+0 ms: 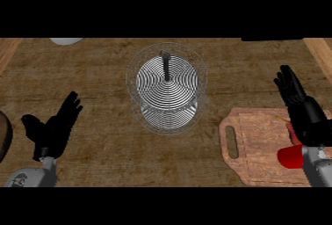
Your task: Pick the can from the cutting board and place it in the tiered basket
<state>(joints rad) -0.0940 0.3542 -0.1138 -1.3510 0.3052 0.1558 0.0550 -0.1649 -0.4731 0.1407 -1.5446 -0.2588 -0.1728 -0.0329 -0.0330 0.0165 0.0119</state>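
A red can (pixel 291 156) lies on the wooden cutting board (pixel 256 145) at the lower right, partly hidden under my right wrist. My right hand (pixel 299 105) is above the board's far right side, fingers straight and pointing away, open, with the can behind it near the forearm. The wire tiered basket (pixel 167 88) stands at the counter's middle, with two round tiers and a dark centre post. My left hand (pixel 55 125) rests open at the lower left, fingers up, holding nothing.
A pale round object (pixel 66 41) shows at the top left edge. A dark curved object (pixel 4 138) sits at the left edge. A dark strip (pixel 272 39) lies along the top right. Light wooden edges frame the counter's left and right sides.
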